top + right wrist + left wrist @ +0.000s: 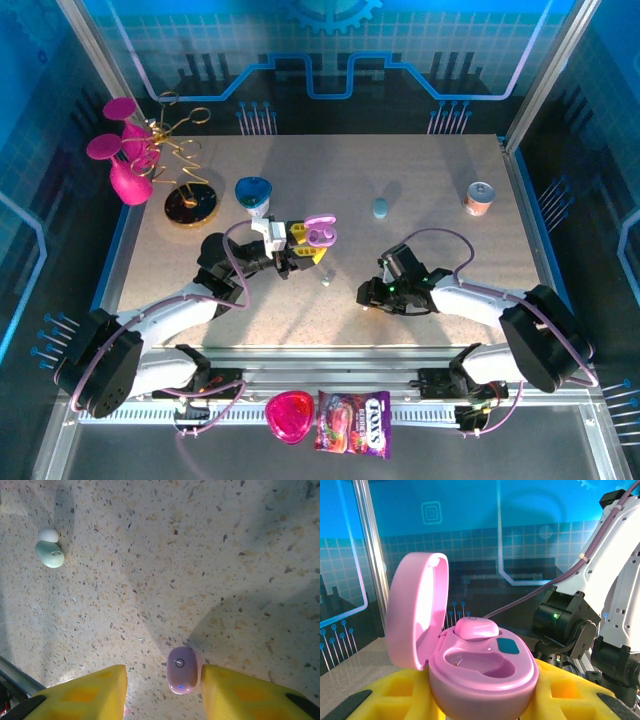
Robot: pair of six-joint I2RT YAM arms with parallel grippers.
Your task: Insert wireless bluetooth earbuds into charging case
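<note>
Lilac charging case (480,680) is sitting clamped in the left gripper (480,702), lid standing up at the left. One lilac earbud (476,628) is resting in the far socket; the near socket is showing bare. Second lilac earbud (181,670) is lying flat between the right gripper (163,680) fingers (240,690), touching neither. Mint earbud (50,554), white-tipped, is lying well ahead-left of that gripper.

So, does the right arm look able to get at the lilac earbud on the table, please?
Probably yes: the lilac earbud lies on bare table between the right claw's open yellow fingers, with nothing crowding it; the mint earbud sits well off.
</note>
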